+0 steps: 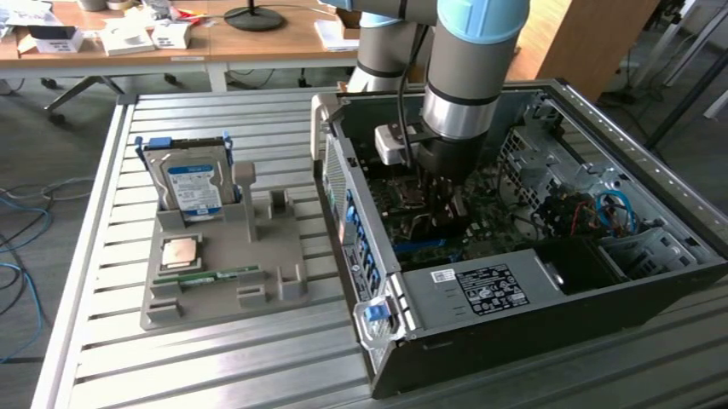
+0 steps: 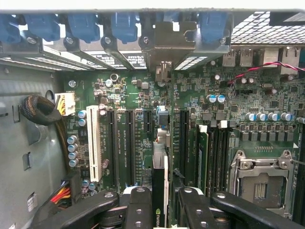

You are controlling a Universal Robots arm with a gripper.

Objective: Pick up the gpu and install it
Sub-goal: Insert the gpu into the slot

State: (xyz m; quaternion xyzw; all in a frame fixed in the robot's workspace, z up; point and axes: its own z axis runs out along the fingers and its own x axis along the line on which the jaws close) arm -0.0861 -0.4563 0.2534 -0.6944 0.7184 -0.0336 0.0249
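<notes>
The two black fingers (image 2: 140, 210) are clamped on the gpu (image 2: 160, 191), one on each side of the thin card, which stands on edge between them. From the wrist view the card runs away from the gripper (image 2: 162, 210) toward the rear wall of the case, its silver bracket (image 2: 164, 45) up against the row of blue slot clips (image 2: 86, 26). The card hangs over the green motherboard (image 2: 224, 109), in line with the long black expansion slots (image 2: 129, 143); I can't tell whether its edge has gone into a slot or only sits just above one. A white slot (image 2: 94, 143) lies a little to one side, and the empty processor socket (image 2: 262, 186) with its metal frame sits on the other side, well apart from the card.

In the exterior view, the gripper (image 1: 447, 183) is sunk deep in the open computer case (image 1: 637, 281), with the grey arm (image 1: 472, 77) coming straight down from above and a small white box (image 1: 393, 145) on its wrist. The case lies on its side on the slatted metal table (image 1: 228, 375). To the exterior view's left, well apart from the case, stands a grey parts holder (image 1: 256, 273) with a hard drive (image 1: 193, 187) upright in it, a processor (image 1: 182, 253) lying flat, and a green memory stick (image 1: 210, 277) just beside that. A wooden desk (image 1: 262, 43) with boxes stands behind the table.
</notes>
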